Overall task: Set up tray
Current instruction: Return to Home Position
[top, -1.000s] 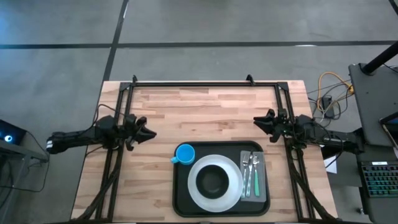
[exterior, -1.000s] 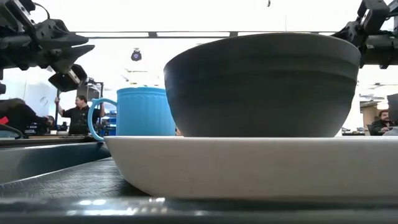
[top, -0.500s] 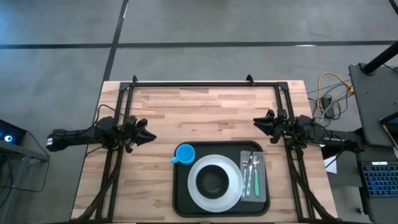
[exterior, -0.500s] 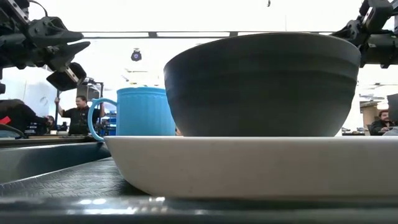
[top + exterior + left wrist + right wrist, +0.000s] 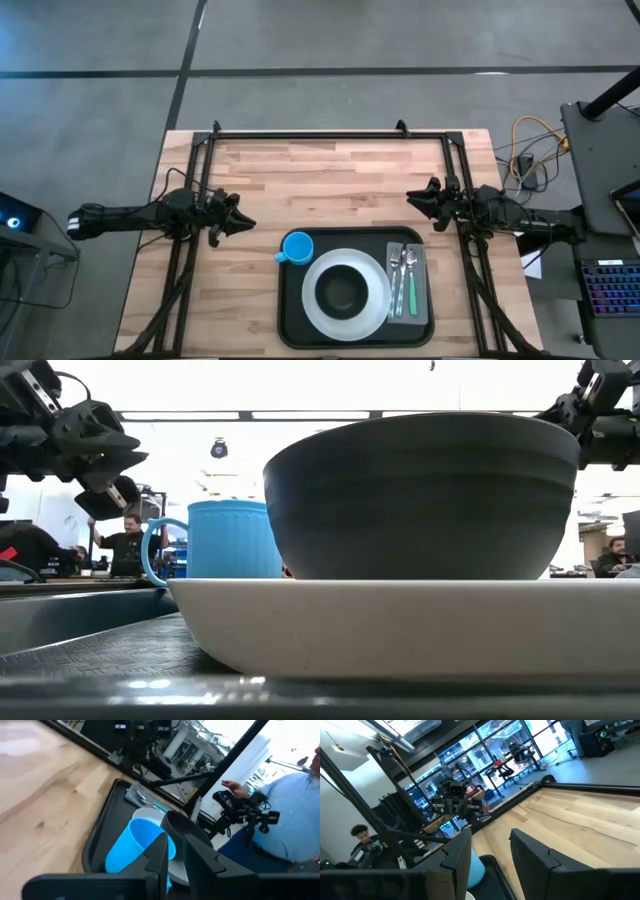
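The black tray (image 5: 425,330) lies at the table's near edge, right of centre. On it a white plate (image 5: 372,310) carries a dark bowl (image 5: 343,290). A blue cup (image 5: 296,247) stands upright in the tray's far left corner. A grey napkin (image 5: 419,285) with cutlery (image 5: 402,275) lies along the tray's right side. My left gripper (image 5: 245,222) hovers nearly shut left of the cup; its wrist view shows the cup (image 5: 132,845) and bowl (image 5: 177,822) ahead. My right gripper (image 5: 410,196) hovers open beyond the tray's far right corner.
A black metal frame (image 5: 310,133) runs along the table's far edge and down both sides. Bare wood (image 5: 320,180) lies between the two grippers and beyond the tray. A person in a blue shirt (image 5: 295,810) stands past the table's near side; other people (image 5: 125,540) show in the room behind.
My left gripper has shifted slightly toward the near edge and the tray, and its fingers have tipped a little downward. The tray and everything on it have stayed in place.
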{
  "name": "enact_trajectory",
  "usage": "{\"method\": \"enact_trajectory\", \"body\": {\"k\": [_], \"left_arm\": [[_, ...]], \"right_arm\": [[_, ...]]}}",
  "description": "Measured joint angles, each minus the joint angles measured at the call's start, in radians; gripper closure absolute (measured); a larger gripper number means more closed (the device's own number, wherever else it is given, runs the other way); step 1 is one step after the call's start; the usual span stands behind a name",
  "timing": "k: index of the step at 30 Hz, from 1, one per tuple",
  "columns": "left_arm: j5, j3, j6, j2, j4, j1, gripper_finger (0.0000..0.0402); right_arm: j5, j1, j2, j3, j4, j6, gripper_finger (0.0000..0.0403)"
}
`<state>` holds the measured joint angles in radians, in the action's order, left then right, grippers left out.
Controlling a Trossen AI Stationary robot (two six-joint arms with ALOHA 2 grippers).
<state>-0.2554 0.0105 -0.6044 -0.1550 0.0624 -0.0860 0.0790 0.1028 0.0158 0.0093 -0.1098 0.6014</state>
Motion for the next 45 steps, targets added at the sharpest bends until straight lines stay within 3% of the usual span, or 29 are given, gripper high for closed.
{"method": "enact_trajectory", "body": {"k": [27, 45], "left_arm": [[0.000, 0.000, 0.000, -0.237, 0.001, 0.000, 0.0361], [0.000, 0.000, 0.000, -0.310, 0.001, 0.000, 0.0361]], "right_arm": [[0.001, 0.000, 0.000, 0.000, 0.000, 0.000, 0.0280], [0.001, 0.000, 0.000, 0.000, 0.000, 0.000, 0.0278]]}}
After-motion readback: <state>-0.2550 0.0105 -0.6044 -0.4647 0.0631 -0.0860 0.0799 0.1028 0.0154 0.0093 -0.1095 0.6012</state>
